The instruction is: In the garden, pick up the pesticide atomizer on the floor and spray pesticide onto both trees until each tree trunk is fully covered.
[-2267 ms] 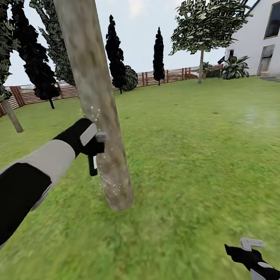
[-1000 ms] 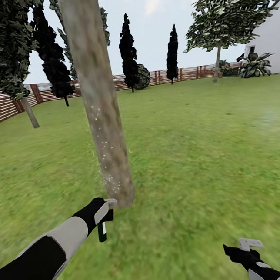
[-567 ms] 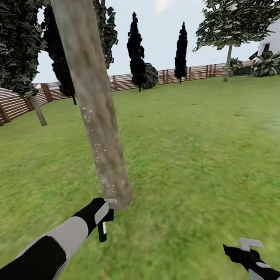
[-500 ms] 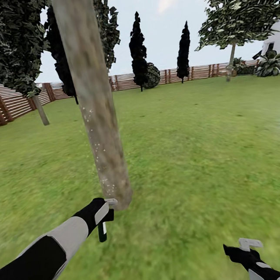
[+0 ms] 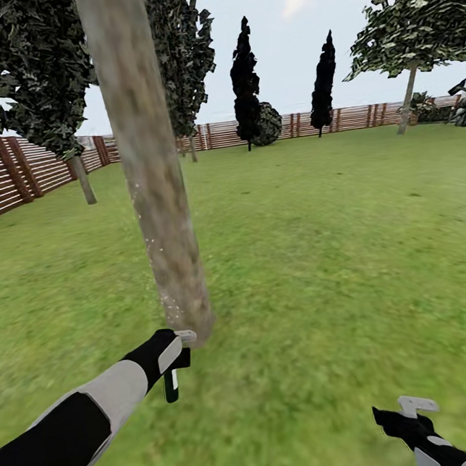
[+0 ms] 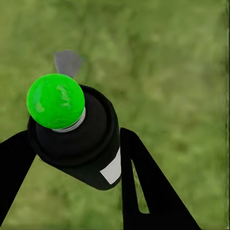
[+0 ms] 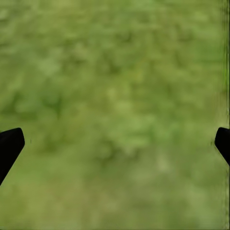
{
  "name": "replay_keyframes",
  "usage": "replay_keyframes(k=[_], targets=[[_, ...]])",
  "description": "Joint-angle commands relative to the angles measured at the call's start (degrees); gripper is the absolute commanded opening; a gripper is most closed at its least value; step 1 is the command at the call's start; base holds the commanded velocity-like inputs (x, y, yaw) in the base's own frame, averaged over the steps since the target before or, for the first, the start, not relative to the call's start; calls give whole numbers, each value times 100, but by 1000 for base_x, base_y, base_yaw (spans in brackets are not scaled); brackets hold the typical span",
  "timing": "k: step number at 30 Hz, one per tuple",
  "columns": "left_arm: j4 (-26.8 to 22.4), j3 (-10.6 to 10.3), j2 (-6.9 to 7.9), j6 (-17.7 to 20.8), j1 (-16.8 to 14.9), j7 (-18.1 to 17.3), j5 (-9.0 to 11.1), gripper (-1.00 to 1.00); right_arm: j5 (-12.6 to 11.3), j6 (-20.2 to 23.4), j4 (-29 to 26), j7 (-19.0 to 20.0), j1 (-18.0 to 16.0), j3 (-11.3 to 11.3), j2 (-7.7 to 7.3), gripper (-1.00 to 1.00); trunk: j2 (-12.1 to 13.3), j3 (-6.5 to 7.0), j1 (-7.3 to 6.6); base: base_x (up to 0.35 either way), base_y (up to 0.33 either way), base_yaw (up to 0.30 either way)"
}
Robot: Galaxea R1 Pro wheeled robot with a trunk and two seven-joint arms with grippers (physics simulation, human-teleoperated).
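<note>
Low down at about seven o'clock in the head view, the left gripper (image 5: pixel 176 351) was clamped on the pesticide atomizer (image 5: pixel 170 385), whose dark body hung below the fingers over the grass (image 5: pixel 323 251). From the left wrist camera the atomizer (image 6: pixel 79 139) sat squeezed between the two black fingers (image 6: pixel 143 187), a dark cylinder with a small white label and a bright green ball on top; the helper-style red tip could not be made out, the cap reading green instead. That gripper hung just beside the foot of the near tree trunk (image 5: pixel 149 170), a thick mottled grey-brown column rising toward twelve o'clock out of the picture, with fine pale specks on its lower bark. The right gripper (image 5: pixel 411 409) sat at about five o'clock, well apart from the trunk, over bare lawn; in the right wrist view its dark fingertips (image 7: pixel 9 143) stood wide apart at either edge with nothing but blurred grass between them. A second tree (image 5: pixel 412 29) with a flat green crown stood far off near two o'clock, by the brown slatted fence (image 5: pixel 7 177) that ran round from nine o'clock across the back. Two dark narrow cypresses (image 5: pixel 245 78) stood before the fence near twelve o'clock, and a darker leafy tree (image 5: pixel 30 68) filled the ten o'clock corner.
</note>
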Motion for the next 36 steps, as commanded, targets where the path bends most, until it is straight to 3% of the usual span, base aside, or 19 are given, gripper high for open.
replay_keyframes(k=[1, 9, 24, 36], targets=[[-7, -43, -2, 19, -5, 43, 55, -100, -63, -18, 1, 21, -2, 43, -5, 100, -3, -6, -1, 0, -327, 0], [-7, -43, 4, 19, -5, 51, 55, -100, -67, -19, 2, 23, 0, 42, 18, 100, -3, -8, -1, 0, -324, 133], [-7, -43, 1, 27, -5, 61, 54, -100, -67, -20, 3, 23, -1, 43, 23, 100, -3, -8, -1, 7, -31, 263], [-7, -43, -2, 28, -5, 61, 55, -100, -65, -20, 3, 23, 0, 43, 27, 100, -3, -8, -1, 123, -275, 124]])
